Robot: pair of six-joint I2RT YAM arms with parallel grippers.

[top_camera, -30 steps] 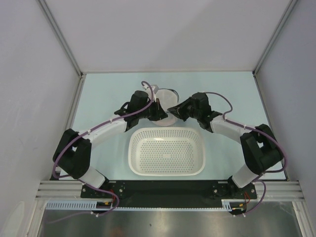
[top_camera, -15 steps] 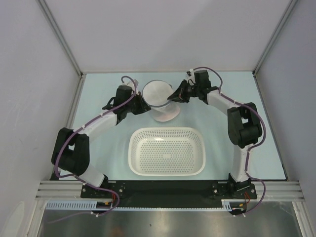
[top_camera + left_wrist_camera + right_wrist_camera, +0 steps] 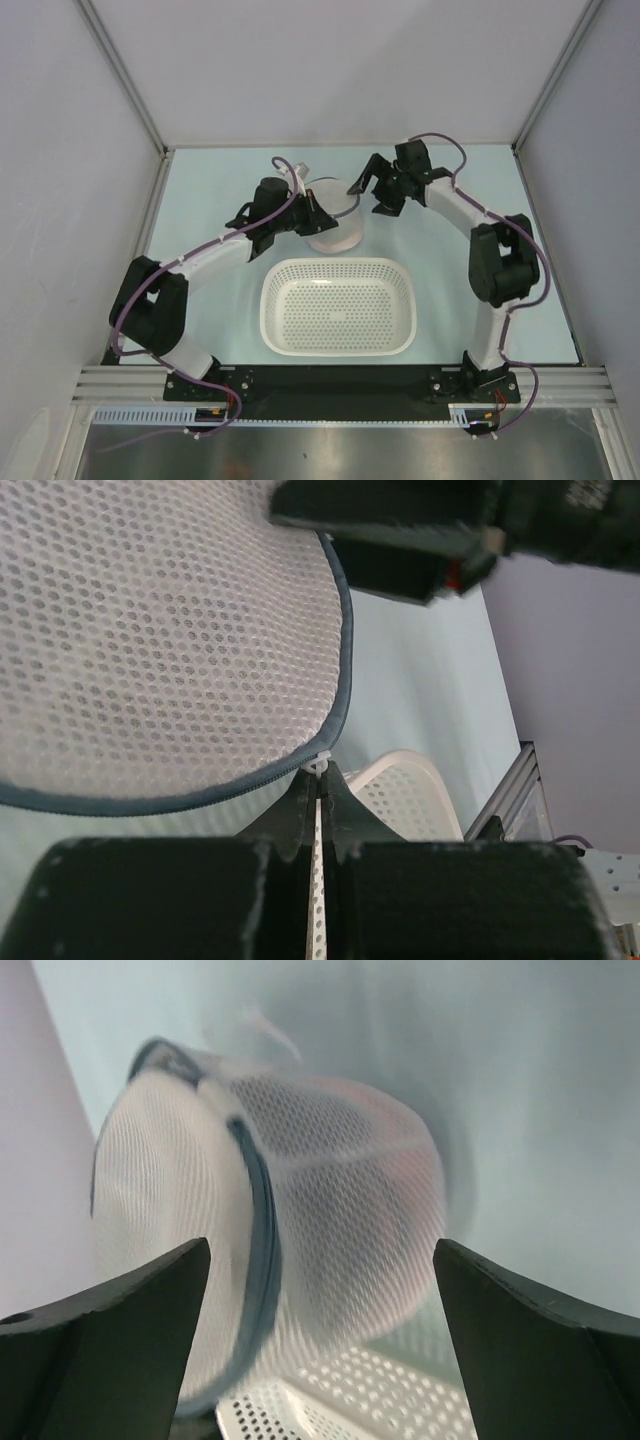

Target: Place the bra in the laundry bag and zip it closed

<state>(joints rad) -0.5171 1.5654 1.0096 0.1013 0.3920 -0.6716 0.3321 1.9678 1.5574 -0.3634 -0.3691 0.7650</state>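
A: Entry one: laundry bag (image 3: 338,232). Location?
B: On the desk (image 3: 445,305), just behind the white basket (image 3: 340,265), between the two grippers. Small mesh drum with a dark zip rim (image 3: 340,680).
A: Handling?
B: Judged light, soft and easily dented. Likely to slide or tip if tugged from one side only. Best holds: the white zip pull (image 3: 320,766) for closing, the opposite wall or seam for bracing.
A: Left gripper (image 3: 320,780)?
B: Fingers (image 3: 285,825) all but closed, tips pinching that zip pull at the rim.
A: Right gripper (image 3: 322,1250)?
B: Fingers (image 3: 120,1310) spread wide, holding nothing. The bag sits in the gap, untouched as far as the wrist view shows.
A: Bra?
B: Not identifiable. The mesh is only half see-through, so the contents are unreadable. How much of the zip is shut is also unclear: the far side of the rim is hidden and the right wrist view is blurred.
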